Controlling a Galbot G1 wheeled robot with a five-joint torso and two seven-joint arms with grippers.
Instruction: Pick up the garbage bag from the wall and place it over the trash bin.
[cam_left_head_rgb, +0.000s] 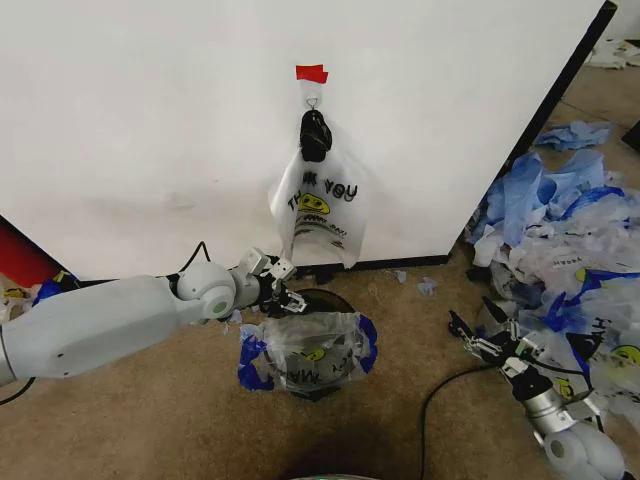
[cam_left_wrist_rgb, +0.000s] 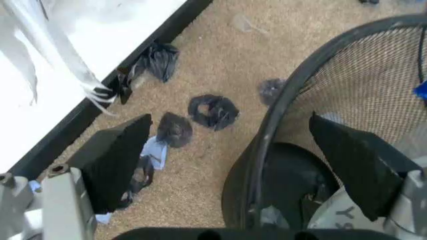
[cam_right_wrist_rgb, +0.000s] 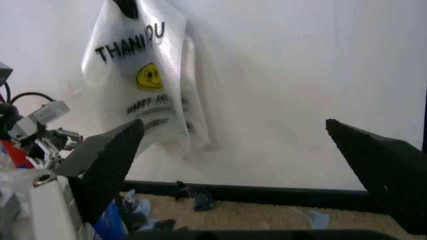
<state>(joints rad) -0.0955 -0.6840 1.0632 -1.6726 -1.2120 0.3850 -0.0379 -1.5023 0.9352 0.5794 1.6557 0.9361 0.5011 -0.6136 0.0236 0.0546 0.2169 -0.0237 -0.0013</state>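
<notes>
Tan carpet (cam_left_head_rgb: 130, 420) meets the wall (cam_left_head_rgb: 150, 120); bag heap (cam_left_head_rgb: 560, 230) lies beside it.

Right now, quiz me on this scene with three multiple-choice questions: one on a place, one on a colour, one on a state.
1. Where is the left hand?
A. At the rim of the bin
B. Up at the tape
C. Flat on the floor

2. What colour is the tape patch on the wall?
A. Blue
B. Red
C. Yellow

3. How is the right hand?
A. Shut on a bag
B. Shut on nothing
C. Open

Answers:
1 A, its fingers straddle the mesh rim in the left wrist view.
2 B, the patch near the top of the white panel is plainly red.
3 C, its fingers stand wide apart with nothing between them in the right wrist view.
</notes>
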